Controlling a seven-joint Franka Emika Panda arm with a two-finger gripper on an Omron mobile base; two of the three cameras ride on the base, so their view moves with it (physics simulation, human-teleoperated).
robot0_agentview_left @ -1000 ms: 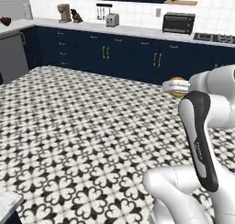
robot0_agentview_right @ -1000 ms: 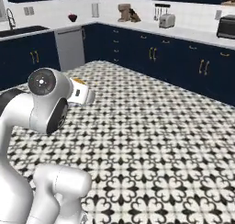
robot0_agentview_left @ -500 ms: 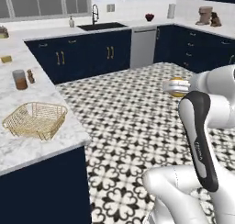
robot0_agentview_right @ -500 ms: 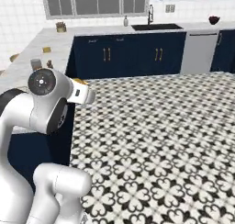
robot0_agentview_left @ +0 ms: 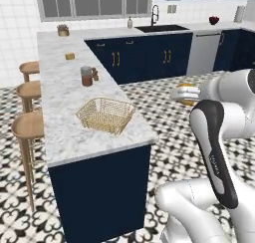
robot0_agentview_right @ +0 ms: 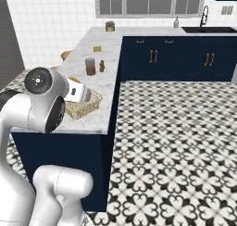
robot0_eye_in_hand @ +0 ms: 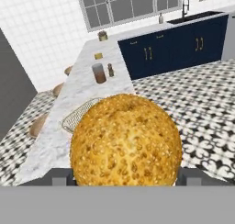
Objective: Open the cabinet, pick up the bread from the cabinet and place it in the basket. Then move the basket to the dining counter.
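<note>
Carrying the small round golden-orange bun (robot0_eye_in_hand: 126,140) was the step in hand: the white arm's hand (robot0_agentview_left: 185,93) held it pinched between widely set fingers, above the patterned floor just off the corner of the long white-grey marble counter (robot0_agentview_left: 60,122). The shallow gold wire-mesh basket (robot0_agentview_left: 106,114) sat empty near that counter's end, with a brown glass jar (robot0_agentview_left: 86,76) and a small yellow block (robot0_agentview_left: 70,56) farther along. Next, I judged, the hand had to reach over the counter edge, centre the bun above the basket, lower it and release.
</note>
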